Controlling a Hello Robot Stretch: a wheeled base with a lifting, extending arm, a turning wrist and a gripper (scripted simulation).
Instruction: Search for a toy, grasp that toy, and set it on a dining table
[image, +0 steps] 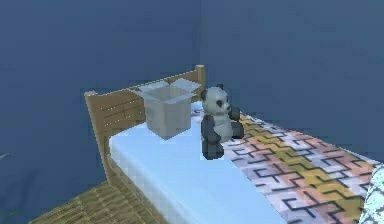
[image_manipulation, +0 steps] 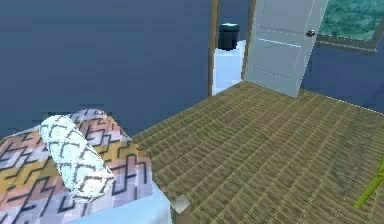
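A black and white panda toy (image: 219, 121) sits upright on a bed (image: 190, 180) in the forward view, near the wooden headboard (image: 120, 108). Just left of the panda stands a grey open box (image: 168, 108) on the pale blue sheet. A patterned quilt (image: 300, 170) covers the bed's right part.
In the arm side view the bed's corner (image_manipulation: 60, 175) carries a white rolled cushion (image_manipulation: 75, 155). Woven brown floor (image_manipulation: 270, 150) lies beyond it. A white door (image_manipulation: 282, 45) stands ajar with a dark object (image_manipulation: 230, 36) in the room beyond. Dark blue walls surround the bed.
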